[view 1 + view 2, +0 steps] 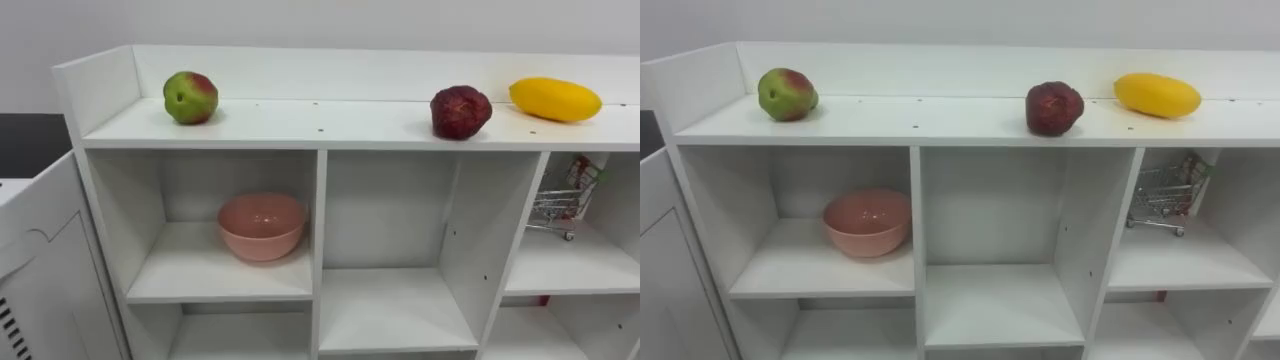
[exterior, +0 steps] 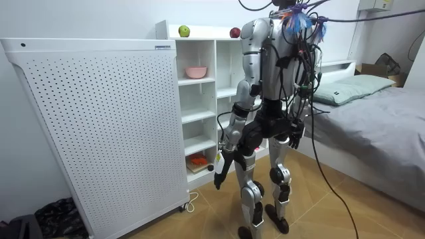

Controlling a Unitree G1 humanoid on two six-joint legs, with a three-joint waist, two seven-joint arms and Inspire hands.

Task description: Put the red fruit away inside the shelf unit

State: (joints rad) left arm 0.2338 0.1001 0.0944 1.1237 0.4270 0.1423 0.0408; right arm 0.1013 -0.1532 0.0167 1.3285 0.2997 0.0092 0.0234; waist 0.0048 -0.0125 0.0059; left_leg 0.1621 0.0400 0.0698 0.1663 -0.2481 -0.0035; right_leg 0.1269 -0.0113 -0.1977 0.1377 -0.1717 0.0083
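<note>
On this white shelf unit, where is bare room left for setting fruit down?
Bare: the top board between the green-red apple and the dark red fruit, and the middle compartment. Crowded: around the yellow oval fruit.

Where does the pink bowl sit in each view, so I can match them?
Left eye view: bowl in the upper-left compartment, left of centre.
Right eye view: bowl, same compartment, further left.
Room view: bowl, upper middle, in the closet's top compartment.
Shared landmark: green apple on the closet top, above-left of the bowl.
</note>
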